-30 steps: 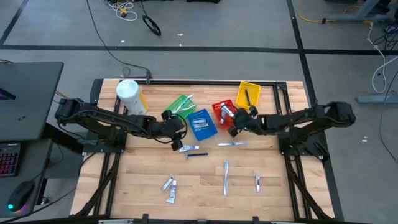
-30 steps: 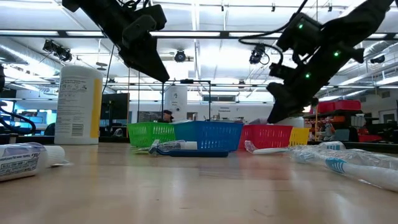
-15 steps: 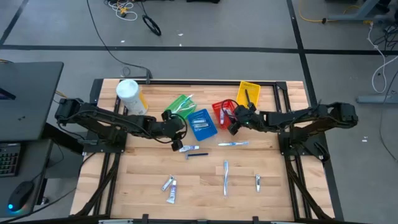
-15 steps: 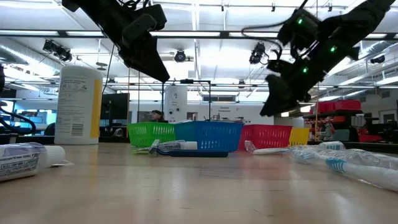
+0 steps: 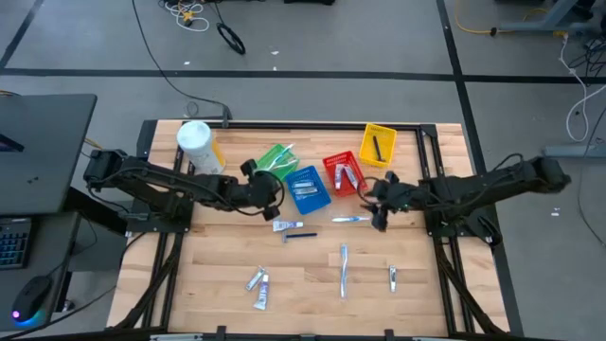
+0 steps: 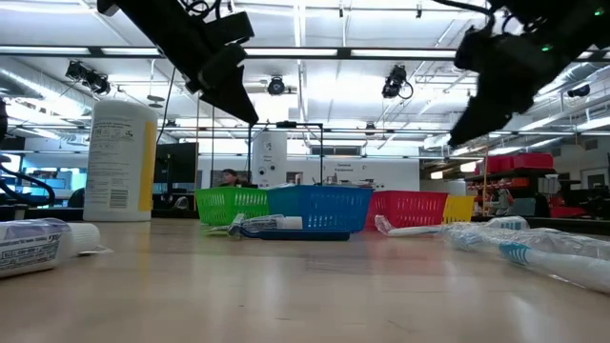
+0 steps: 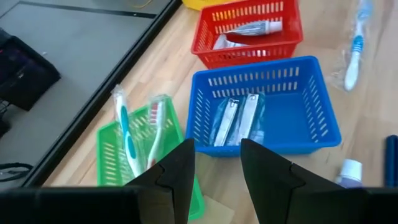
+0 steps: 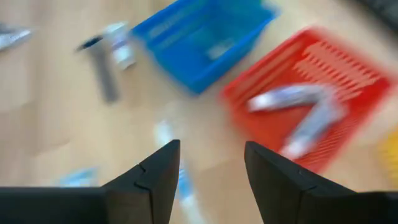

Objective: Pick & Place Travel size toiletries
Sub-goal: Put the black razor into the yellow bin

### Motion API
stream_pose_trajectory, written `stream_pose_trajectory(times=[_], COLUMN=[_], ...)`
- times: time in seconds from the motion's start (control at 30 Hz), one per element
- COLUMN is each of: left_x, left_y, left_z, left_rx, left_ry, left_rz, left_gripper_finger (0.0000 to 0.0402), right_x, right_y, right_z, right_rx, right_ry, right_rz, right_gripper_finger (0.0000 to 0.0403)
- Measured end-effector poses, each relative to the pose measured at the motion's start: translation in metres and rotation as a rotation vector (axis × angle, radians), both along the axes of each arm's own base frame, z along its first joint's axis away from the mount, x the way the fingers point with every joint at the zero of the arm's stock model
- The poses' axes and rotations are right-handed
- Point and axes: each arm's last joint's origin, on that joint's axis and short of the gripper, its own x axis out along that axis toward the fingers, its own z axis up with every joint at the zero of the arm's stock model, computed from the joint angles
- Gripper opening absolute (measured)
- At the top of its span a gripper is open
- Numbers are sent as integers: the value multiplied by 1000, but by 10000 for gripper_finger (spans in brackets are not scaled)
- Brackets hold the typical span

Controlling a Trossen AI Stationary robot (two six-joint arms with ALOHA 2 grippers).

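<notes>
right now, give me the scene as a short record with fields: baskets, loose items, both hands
green basket: two toothbrushes
blue basket: packets in clear wrap
red basket: tubes
yellow basket: one dark item
loose items: tube, dark razor, toothbrush, more nearer the front edge
left hand: open, empty, beside green basket
right hand: open, empty, over table right of toothbrush
canister: upright, back left
</notes>
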Motion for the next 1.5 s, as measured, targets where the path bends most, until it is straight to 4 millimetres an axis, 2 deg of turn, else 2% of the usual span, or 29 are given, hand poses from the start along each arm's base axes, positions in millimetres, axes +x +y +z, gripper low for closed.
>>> stream_pose_trajectory(times=[0.17,0.27,0.4,0.53,0.8,0.9,1.03,1.2,1.33,1.5], left_x=[0,0,0,0,3,3,3,3,4,4], left_y=[3,3,3,3,3,3,3,2,1,1], left_z=[0,0,0,0,2,2,3,3,2,2], left_rx=[1,1,-4,-6,-10,-10,-11,-33,-51,-54], left_ry=[1,0,-3,-4,-41,-41,-47,-46,-44,-44], left_rz=[13,13,12,10,10,10,10,-11,-29,-33], left_gripper_finger=[138,138,138,138,138,138,138,138,138,138], right_x=[2,13,39,66,103,120,138,149,148,148], right_y=[15,23,32,38,47,50,49,50,50,49], right_z=[-2,-1,-6,-28,-91,-101,-119,-123,-124,-124], right_rx=[158,143,63,26,17,4,15,-25,-32,-21], right_ry=[5,-69,-220,-299,-275,-256,-134,-62,-42,-34], right_rz=[115,165,244,274,330,337,344,307,300,284], right_gripper_finger=[190,190,190,190,190,190,190,189,165,92])
